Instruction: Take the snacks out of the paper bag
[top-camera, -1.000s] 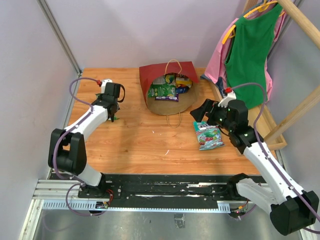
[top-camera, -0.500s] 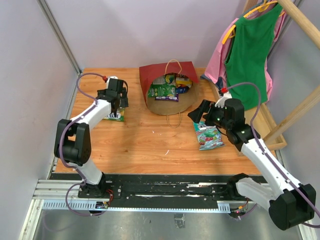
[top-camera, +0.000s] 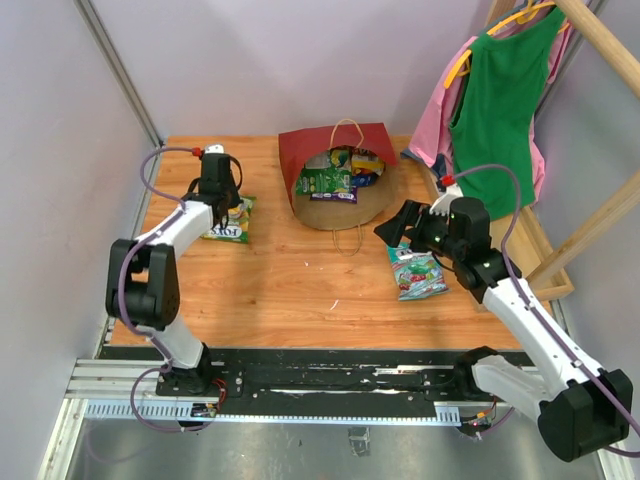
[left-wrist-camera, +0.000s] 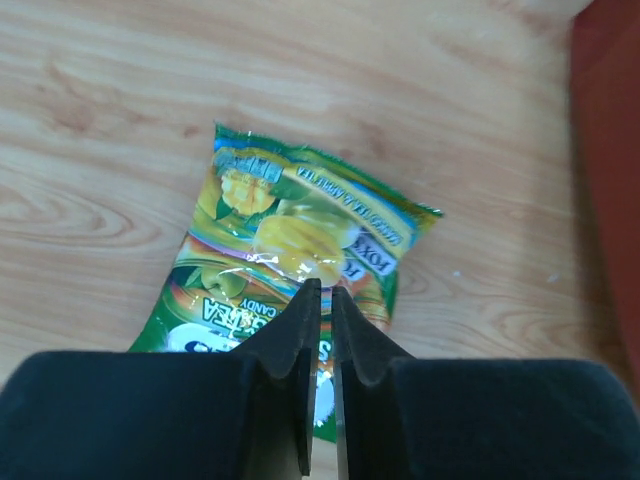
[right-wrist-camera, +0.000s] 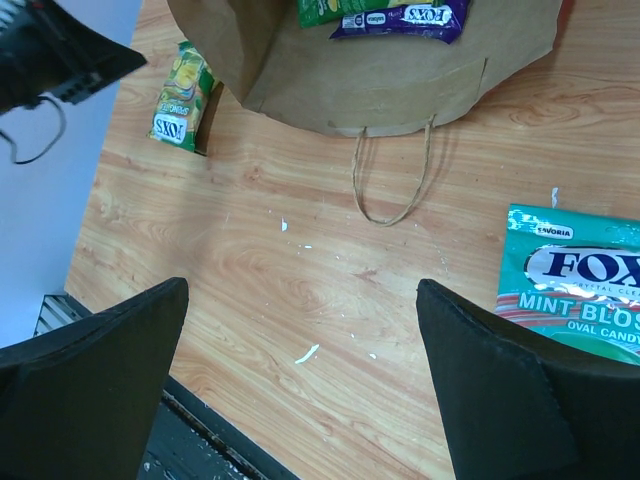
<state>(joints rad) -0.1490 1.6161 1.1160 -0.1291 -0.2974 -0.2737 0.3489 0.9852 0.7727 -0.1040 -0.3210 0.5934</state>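
The red paper bag (top-camera: 300, 146) lies on its side at the back middle, its brown mouth (right-wrist-camera: 380, 75) facing forward. A green packet (top-camera: 325, 183) and a purple packet (right-wrist-camera: 400, 20) show in that mouth. A green-yellow packet (top-camera: 229, 222) lies flat on the table at the left. Just above it, my left gripper (left-wrist-camera: 326, 290) is shut and holds nothing. The teal-white packet (right-wrist-camera: 585, 280) lies on the table at the right. My right gripper (right-wrist-camera: 300, 290) hovers wide open and empty over bare wood in front of the bag, left of that packet.
The bag's beige loop handle (right-wrist-camera: 392, 180) trails onto the table toward me. A green garment (top-camera: 500, 90) and a pink one (top-camera: 432, 125) hang from a wooden rack (top-camera: 600, 215) at the back right. A grey wall bounds the left side.
My left gripper opened, left the green-yellow packet on the table, then shut again above it. The right arm shifted slightly left, still open.
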